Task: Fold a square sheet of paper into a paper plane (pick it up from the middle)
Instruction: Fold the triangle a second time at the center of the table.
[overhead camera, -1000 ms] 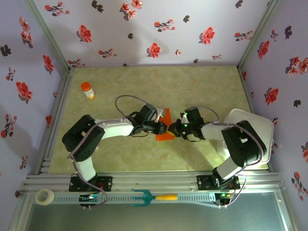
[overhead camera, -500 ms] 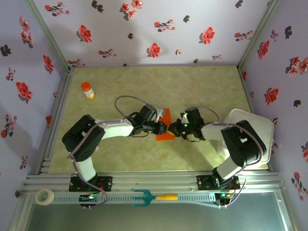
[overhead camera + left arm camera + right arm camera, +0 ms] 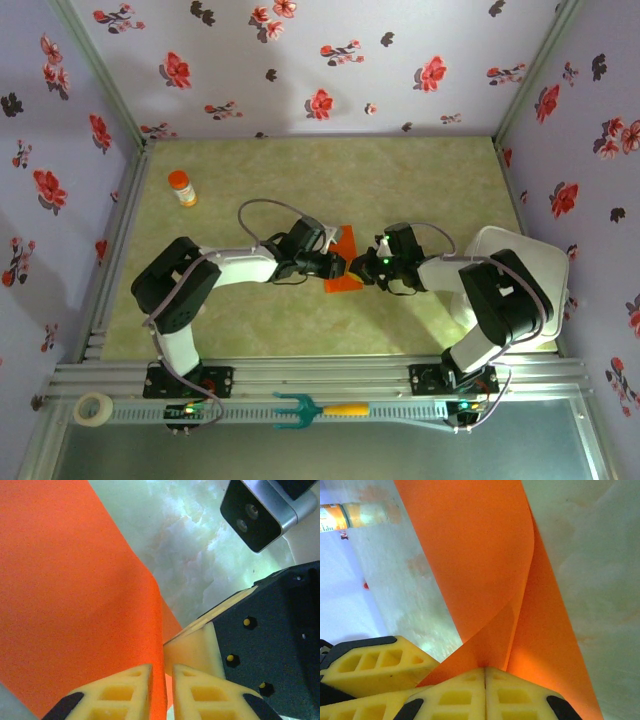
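Note:
The square sheet of paper (image 3: 346, 250) is orange-red and partly folded, at mid-table between the two arms. My left gripper (image 3: 338, 266) comes at it from the left. In the left wrist view the sheet (image 3: 75, 605) runs up between the yellow fingers, and that gripper (image 3: 162, 672) is partly open around its folded edge. My right gripper (image 3: 363, 270) meets it from the right. In the right wrist view it (image 3: 485, 672) is shut on the paper (image 3: 480, 555), which curls upward into a bent flap. The two grippers' fingertips nearly touch.
A small orange-capped bottle (image 3: 181, 187) stands at the back left. A white tray (image 3: 535, 262) lies at the right, under the right arm. A tape roll (image 3: 93, 408) and a teal fork tool (image 3: 320, 409) rest on the front rail. Patterned walls enclose three sides.
The paper looks the same as before. Both arms have barely moved and the right one keeps its hold.

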